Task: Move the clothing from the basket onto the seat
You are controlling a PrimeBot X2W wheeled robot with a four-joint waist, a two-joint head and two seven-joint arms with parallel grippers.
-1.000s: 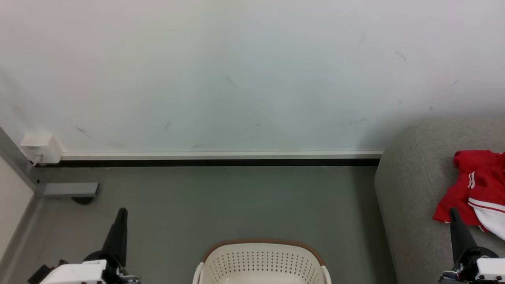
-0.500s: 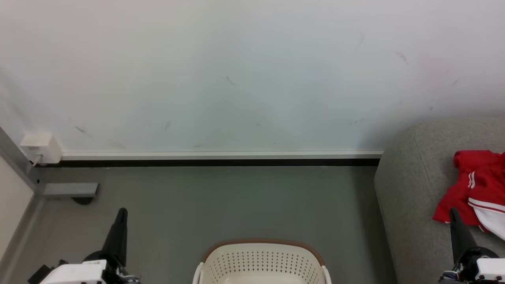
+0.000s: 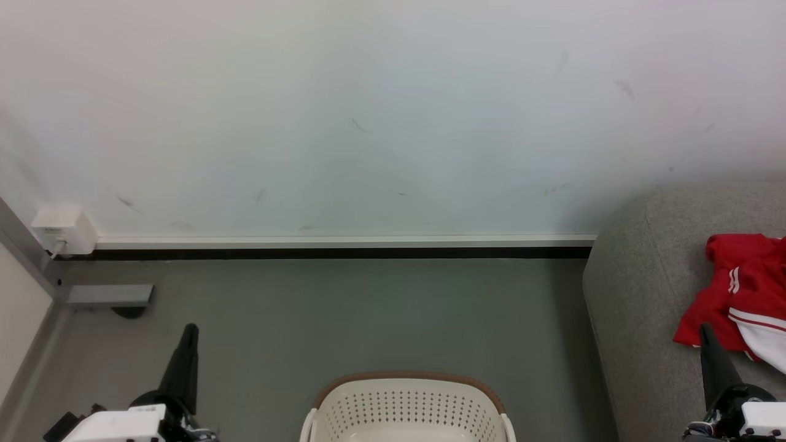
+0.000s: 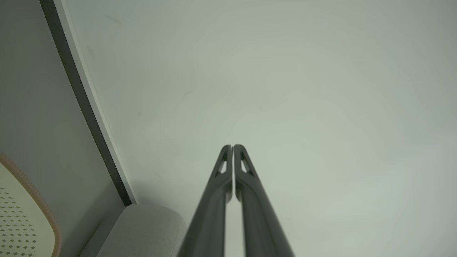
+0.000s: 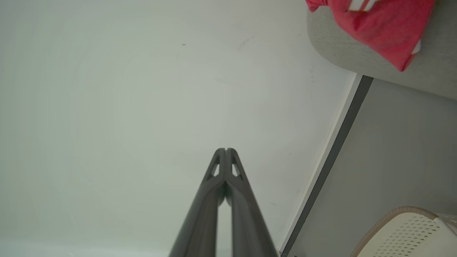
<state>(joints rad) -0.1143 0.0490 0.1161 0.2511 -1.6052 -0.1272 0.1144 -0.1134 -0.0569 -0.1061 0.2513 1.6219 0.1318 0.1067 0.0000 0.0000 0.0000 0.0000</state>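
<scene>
A: Entry, head view. Where is the clothing [image 3: 746,288]?

B: It lies on the seat [image 3: 645,294] at the far right, a crumpled red heap with thin white stripes and a white panel at its lower edge. The frame's right edge cuts part of it off.

A: Basket [image 3: 408,376]?

B: It stands on the grey floor [image 3: 368,313], bottom centre, just left of the seat and apart from it. Only the far rim and the perforated wall are in frame, so I cannot tell what it contains.

A: Left tool [image 4: 232,147]?

B: In its wrist view the two dark fingers are pressed together, with only a hairline slit between the tips and nothing pinched. They point at the pale wall [image 3: 368,123]. In the head view the tool rises at lower left over the floor, well apart from the basket.

A: Right tool [image 5: 225,150]?

B: Same state: the tips meet and hold nothing. It also aims at the wall. Its wrist view has the clothing on the seat in the upper right corner, away from the fingers. In the head view the tip stands just under the heap's lower edge, and that view does not show whether they touch.

A: Surroundings?

B: A white and black skirting [image 3: 344,242] runs along the foot of the wall. A small white box [image 3: 61,230] sits at its left end.
</scene>
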